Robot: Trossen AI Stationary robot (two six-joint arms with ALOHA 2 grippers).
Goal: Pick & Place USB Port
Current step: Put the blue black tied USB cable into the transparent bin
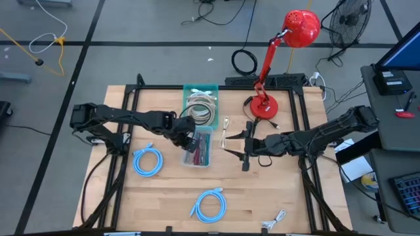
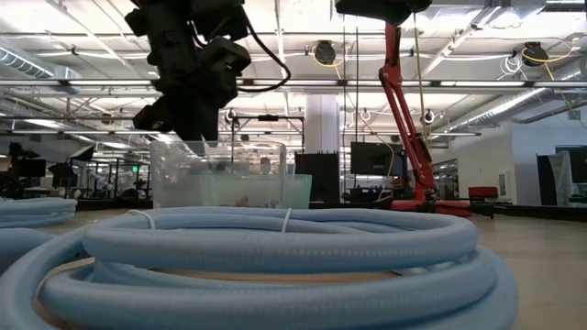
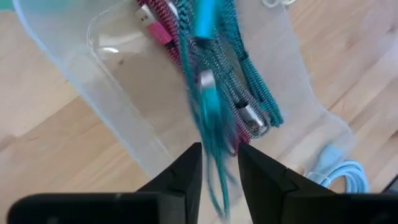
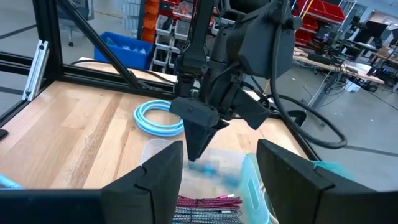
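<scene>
Teal braided USB cable [image 3: 208,106] hangs right between the left gripper's [image 3: 219,163] parted fingers, blurred, directly above the clear plastic bin [image 3: 124,87] — whether the fingers are touching it or have let go, I cannot tell. Below the gripper, inside that bin, lie more cables [image 3: 249,93], pink and teal, coiled together. The right gripper [image 4: 217,171] waits with jaws spread wide and nothing in them, off to the side of the bin over the wooden table [image 1: 262,190], facing the left gripper's position.
</scene>
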